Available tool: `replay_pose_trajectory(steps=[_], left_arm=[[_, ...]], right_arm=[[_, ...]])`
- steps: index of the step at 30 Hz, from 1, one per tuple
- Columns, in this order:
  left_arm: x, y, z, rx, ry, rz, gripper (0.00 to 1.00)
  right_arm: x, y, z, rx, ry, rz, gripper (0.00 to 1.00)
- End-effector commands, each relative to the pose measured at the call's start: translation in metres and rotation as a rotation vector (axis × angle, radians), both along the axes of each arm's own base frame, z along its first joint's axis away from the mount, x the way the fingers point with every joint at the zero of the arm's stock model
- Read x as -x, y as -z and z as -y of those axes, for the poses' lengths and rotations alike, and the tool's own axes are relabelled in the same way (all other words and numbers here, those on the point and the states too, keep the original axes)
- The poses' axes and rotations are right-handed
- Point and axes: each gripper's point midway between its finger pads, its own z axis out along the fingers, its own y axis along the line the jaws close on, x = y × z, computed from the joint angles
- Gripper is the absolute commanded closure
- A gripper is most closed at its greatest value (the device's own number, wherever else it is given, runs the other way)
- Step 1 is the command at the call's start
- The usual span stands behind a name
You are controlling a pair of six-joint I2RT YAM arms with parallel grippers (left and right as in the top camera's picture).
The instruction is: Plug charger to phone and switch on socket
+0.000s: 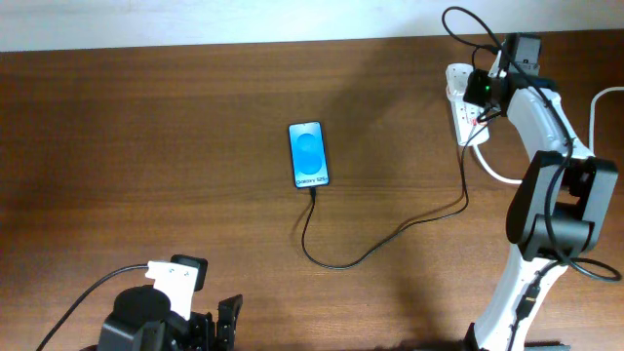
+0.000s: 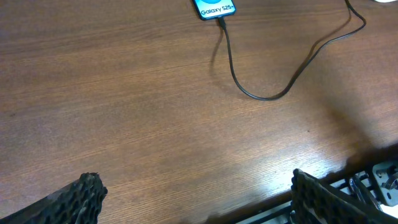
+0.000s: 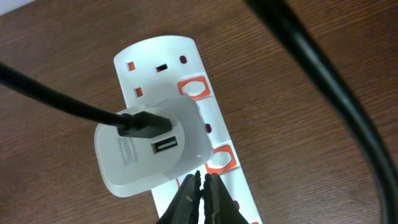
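Observation:
The phone (image 1: 309, 154) lies flat mid-table, its blue screen up; its lower edge shows at the top of the left wrist view (image 2: 214, 9). The charger's thin black cable (image 1: 336, 263) runs from the phone's near end in a loop to the right and up to the socket (image 1: 456, 97). On the socket (image 3: 158, 53) stands a white adapter (image 3: 146, 149) with the black cable plugged into it. My right gripper (image 3: 203, 177) is shut, tips just above the strip beside a red switch (image 3: 221, 158). My left gripper (image 2: 199, 202) is open at the table's near edge, nothing between its fingers.
A thick white cord (image 1: 492, 168) leaves the socket toward the right. Another red switch (image 3: 193, 88) sits further up the strip. A thick black cable (image 3: 336, 93) crosses the right wrist view. The table's front edge (image 2: 348, 168) lies under the left gripper.

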Motion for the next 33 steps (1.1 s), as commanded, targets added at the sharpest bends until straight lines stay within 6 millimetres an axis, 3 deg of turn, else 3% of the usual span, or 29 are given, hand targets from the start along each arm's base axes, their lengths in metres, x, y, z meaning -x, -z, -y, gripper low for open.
replay_pose_trajectory(steps=[1, 9, 25, 33], left_arm=[[0.000, 0.000, -0.001, -0.007, 0.006, 0.006, 0.01], [0.000, 0.000, -0.001, -0.007, 0.006, 0.005, 0.01], [0.000, 0.000, -0.001, -0.007, 0.006, 0.006, 0.01], [0.000, 0.000, -0.001, -0.007, 0.006, 0.006, 0.01]], right_arm=[[0.003, 0.022, 0.006, 0.007, 0.009, -0.038, 0.96], [0.002, 0.040, 0.007, 0.002, 0.009, -0.060, 0.96], [-0.010, 0.031, 0.014, 0.035, 0.024, 0.000, 0.96], [-0.017, 0.024, 0.027, 0.046, 0.040, 0.049, 0.96]])
